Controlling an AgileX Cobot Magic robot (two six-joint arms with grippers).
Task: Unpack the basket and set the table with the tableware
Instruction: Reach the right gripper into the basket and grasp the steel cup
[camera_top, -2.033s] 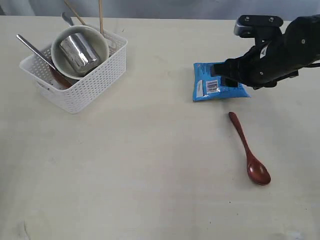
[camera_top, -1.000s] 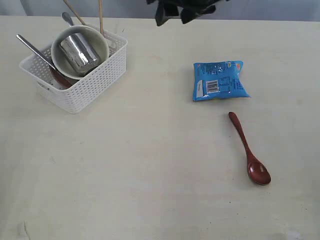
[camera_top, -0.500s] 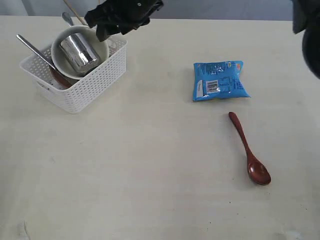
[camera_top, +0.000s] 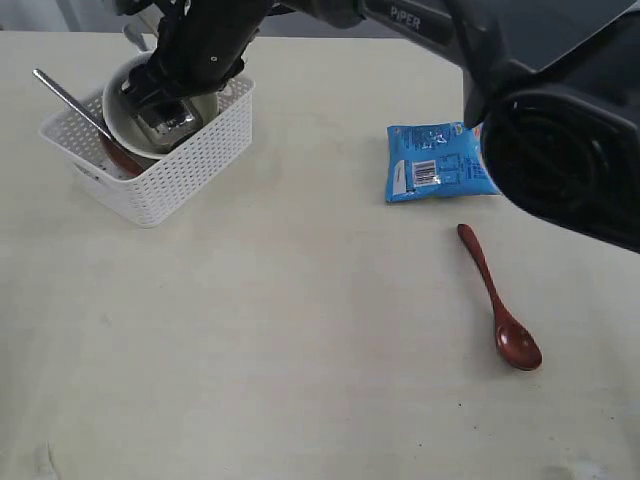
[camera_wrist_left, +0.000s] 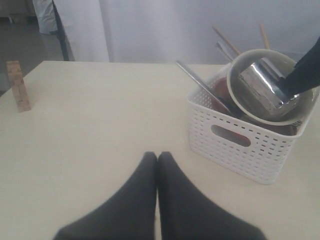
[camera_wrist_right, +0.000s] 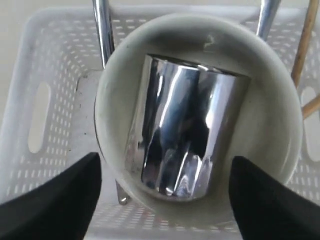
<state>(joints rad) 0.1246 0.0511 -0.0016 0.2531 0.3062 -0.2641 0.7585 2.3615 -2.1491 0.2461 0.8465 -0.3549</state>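
The white lattice basket (camera_top: 160, 175) stands at the table's (camera_top: 300, 330) far left. In it a cream bowl (camera_top: 113, 118) holds a steel cup (camera_top: 163, 122) lying on its side. Steel handles (camera_top: 62, 92) and wooden chopsticks (camera_wrist_left: 225, 41) stick out of the basket. My right gripper (camera_top: 165, 98) reaches across over the bowl. It is open, with a finger (camera_wrist_right: 55, 200) on either side of the cup (camera_wrist_right: 180, 130) and touching nothing. The reddish-brown spoon (camera_top: 497, 300) lies on the table at the right. My left gripper (camera_wrist_left: 157, 158) is shut and empty, well above the table beside the basket (camera_wrist_left: 240, 150).
A blue snack packet (camera_top: 440, 160) lies just beyond the spoon. A small wooden block (camera_wrist_left: 18, 92) stands on the table in the left wrist view. Something reddish brown (camera_wrist_left: 221, 95) lies in the basket under the bowl (camera_wrist_left: 235, 100). The right arm (camera_top: 560, 120) spans the table's far side.
The right arm has swung from the blue packet along the far edge to the basket, and its gripper now hangs over the bowl and cup. Nothing on the table has moved.
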